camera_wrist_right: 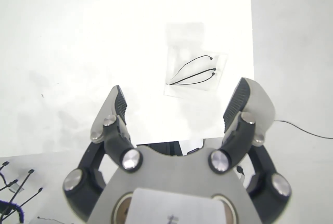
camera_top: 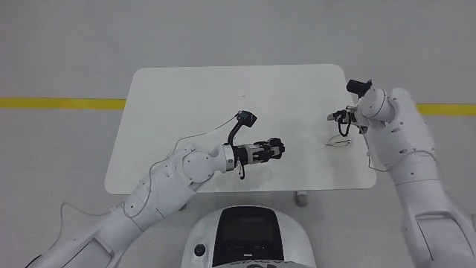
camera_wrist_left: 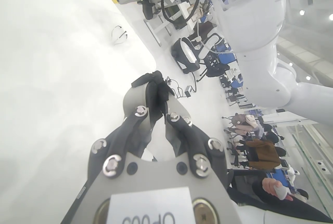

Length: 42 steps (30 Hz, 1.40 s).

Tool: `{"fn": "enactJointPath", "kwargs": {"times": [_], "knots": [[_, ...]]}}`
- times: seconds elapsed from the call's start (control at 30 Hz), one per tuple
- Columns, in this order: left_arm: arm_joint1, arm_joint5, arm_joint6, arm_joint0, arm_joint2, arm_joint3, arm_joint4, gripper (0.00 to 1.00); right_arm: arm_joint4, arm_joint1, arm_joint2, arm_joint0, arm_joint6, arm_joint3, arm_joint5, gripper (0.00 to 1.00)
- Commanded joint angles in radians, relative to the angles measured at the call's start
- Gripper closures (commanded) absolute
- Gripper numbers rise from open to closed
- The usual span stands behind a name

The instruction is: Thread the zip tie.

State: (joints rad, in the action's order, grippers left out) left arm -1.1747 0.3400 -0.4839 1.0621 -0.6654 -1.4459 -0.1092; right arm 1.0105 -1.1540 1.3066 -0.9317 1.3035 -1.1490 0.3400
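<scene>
Three black zip ties point(camera_wrist_right: 193, 71) lie fanned out, joined at one end, on a clear plastic sheet point(camera_wrist_right: 218, 79) near the right edge of the white table point(camera_top: 223, 104). In the top view the zip ties point(camera_top: 338, 142) sit just in front of my right gripper point(camera_top: 336, 117). That right gripper point(camera_wrist_right: 179, 100) hovers above them, open, with nothing between its ribbed pads point(camera_wrist_right: 121, 103). My left gripper point(camera_top: 280, 149) is over the table's front middle, well left of the ties. In its own view the left gripper point(camera_wrist_left: 156, 82) is shut, with nothing seen in it, and the zip ties point(camera_wrist_left: 118, 35) lie far ahead.
The table's right edge point(camera_wrist_right: 251, 53) and front edge point(camera_wrist_right: 104, 147) run close to the zip ties. Several dark tails on my own cabling show below the front edge. A thin cable point(camera_wrist_right: 299, 129) trails over the floor to the right.
</scene>
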Motion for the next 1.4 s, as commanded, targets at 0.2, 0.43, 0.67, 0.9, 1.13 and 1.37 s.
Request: {"fn": "enactJointPath", "kwargs": {"times": [0.2,0.43,0.67,0.9,1.13,1.37], "knots": [[0.000,0.000,0.000,0.000,0.000,0.000,0.000,1.00,0.039,-0.098,0.129,-0.003,-0.018,0.063,0.000,0.00],[0.000,0.000,0.000,0.000,0.000,0.000,0.000,1.00,0.039,-0.098,0.129,-0.003,-0.018,0.063,0.000,0.00],[0.000,0.000,0.000,0.000,0.000,0.000,0.000,1.00,0.149,-0.114,0.146,-0.043,-0.045,0.029,0.000,0.00],[0.000,0.000,0.000,0.000,0.000,0.000,0.000,1.00,0.211,-0.185,0.288,-0.078,0.018,-0.008,0.000,0.00],[0.000,0.000,0.000,0.000,0.000,0.000,0.000,1.00,0.311,-0.267,0.410,-0.090,0.058,-0.042,0.000,0.00],[0.000,0.000,0.000,0.000,0.000,0.000,0.000,1.00,0.401,-0.314,0.448,-0.089,0.076,-0.076,0.000,0.00]]}}
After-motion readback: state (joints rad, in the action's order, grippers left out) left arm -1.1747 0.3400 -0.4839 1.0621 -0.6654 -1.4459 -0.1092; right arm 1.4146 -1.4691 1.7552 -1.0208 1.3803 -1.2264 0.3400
